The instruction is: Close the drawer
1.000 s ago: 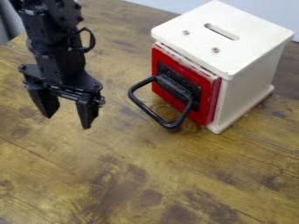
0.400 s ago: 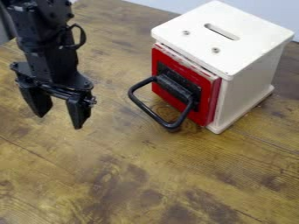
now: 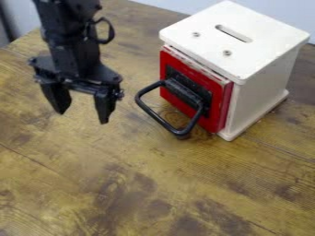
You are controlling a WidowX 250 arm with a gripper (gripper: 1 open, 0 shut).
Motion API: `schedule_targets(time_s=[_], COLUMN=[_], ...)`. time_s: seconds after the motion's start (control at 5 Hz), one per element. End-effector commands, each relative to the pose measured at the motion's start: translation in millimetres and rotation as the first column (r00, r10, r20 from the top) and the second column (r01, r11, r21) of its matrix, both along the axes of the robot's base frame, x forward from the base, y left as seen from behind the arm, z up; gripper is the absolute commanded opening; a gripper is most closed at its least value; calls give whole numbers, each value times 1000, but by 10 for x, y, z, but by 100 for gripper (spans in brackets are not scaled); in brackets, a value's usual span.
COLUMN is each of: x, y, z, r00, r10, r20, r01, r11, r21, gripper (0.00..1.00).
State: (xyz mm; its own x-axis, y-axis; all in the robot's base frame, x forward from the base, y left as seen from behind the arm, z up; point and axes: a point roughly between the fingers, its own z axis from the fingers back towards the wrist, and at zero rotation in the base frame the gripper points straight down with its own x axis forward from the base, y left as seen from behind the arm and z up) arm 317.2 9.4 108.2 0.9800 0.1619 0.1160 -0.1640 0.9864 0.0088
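The red drawer (image 3: 209, 96) with its black centre panel sits in the front of a cream-white cube box (image 3: 246, 48) at the right. Its red front stands only slightly proud of the box. Its large black loop handle (image 3: 167, 109) hangs forward and down, with its far end close to the wooden table. My gripper (image 3: 80, 109) hangs to the left of the handle, apart from it, fingers pointing down, open and empty, just above the tabletop.
The wooden table (image 3: 147, 184) stretches in front and to the left. The table's far-left edge (image 3: 10, 41) lies behind my arm. The box has two screws and a slot on top.
My gripper first drifted slightly left, then moved right and a little away from the camera, closer to the handle. The drawer and box have not moved.
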Motion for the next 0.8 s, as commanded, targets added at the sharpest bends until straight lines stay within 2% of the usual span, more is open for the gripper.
schedule_targets(time_s=[0.0, 0.2, 0.6], x=[102, 87, -59], y=[-68, -59, -86], z=[140, 133, 47], r00=[996, 998, 998], r10=[-76, -34, -38], r20=[38, 45, 54], r01=[76, 34, 39], r11=[997, 999, 999], r21=[-8, -8, -3], gripper=[100, 100, 100])
